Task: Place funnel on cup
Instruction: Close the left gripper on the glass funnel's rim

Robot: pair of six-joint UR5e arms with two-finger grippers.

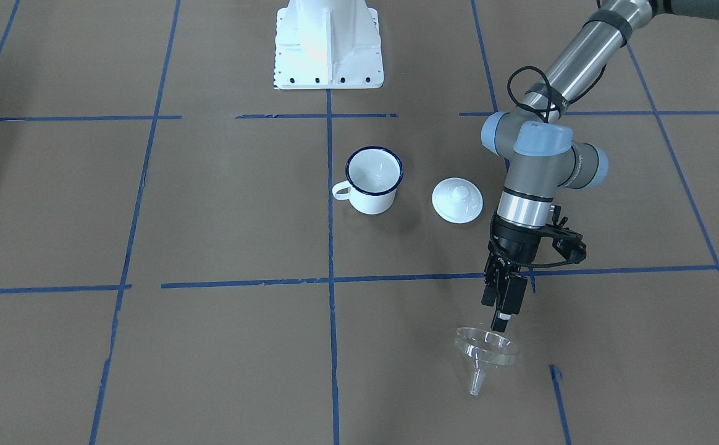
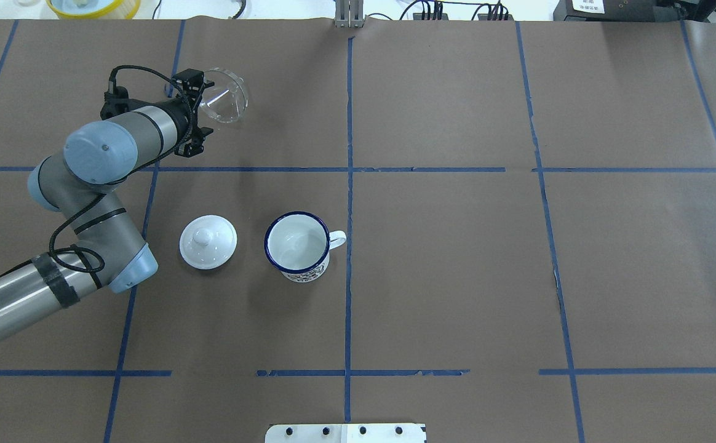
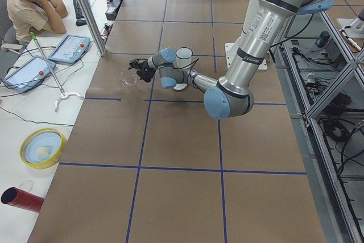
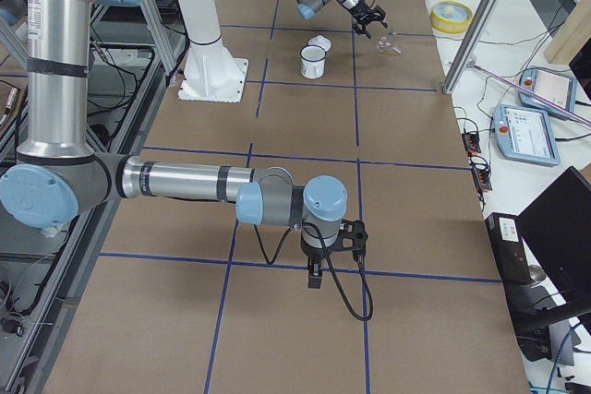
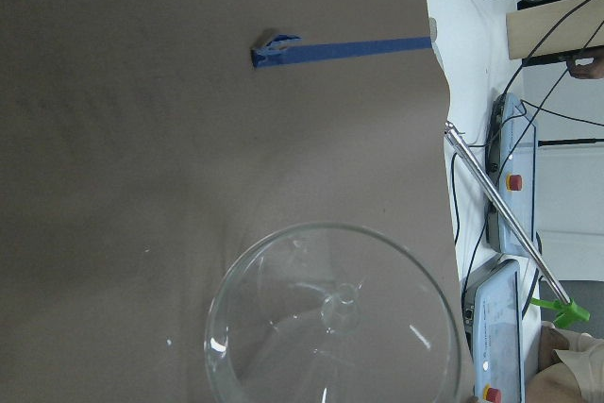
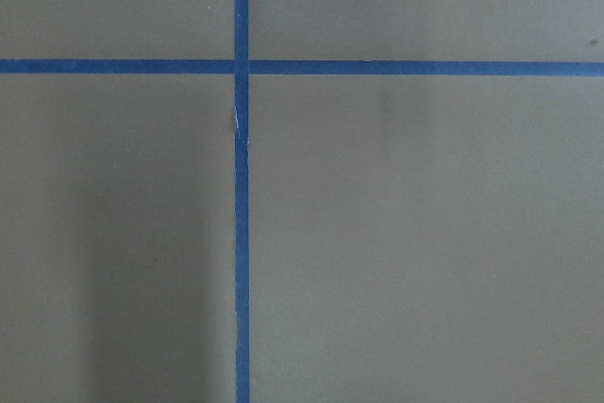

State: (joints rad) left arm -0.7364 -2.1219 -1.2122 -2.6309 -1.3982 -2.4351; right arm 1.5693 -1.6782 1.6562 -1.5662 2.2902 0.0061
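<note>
The clear funnel (image 1: 486,353) lies just beyond the tip of my left gripper (image 1: 500,326), spout pointing away, on the brown table. The gripper's fingers stand wide apart, not closed on the funnel's rim. In the overhead view the funnel (image 2: 224,95) is at the far left, beside the gripper (image 2: 201,101). The left wrist view looks into its round mouth (image 5: 335,323). The white cup (image 1: 373,179) with a blue rim stands upright and empty near the table's middle (image 2: 297,243), well apart from the funnel. My right gripper (image 4: 314,274) shows only in the right side view; it is open and empty.
A round white lid with a knob (image 2: 208,241) lies just left of the cup in the overhead view, between the cup and my left arm. The robot's white base (image 1: 327,46) stands behind the cup. The table's far edge (image 5: 436,92) is close to the funnel.
</note>
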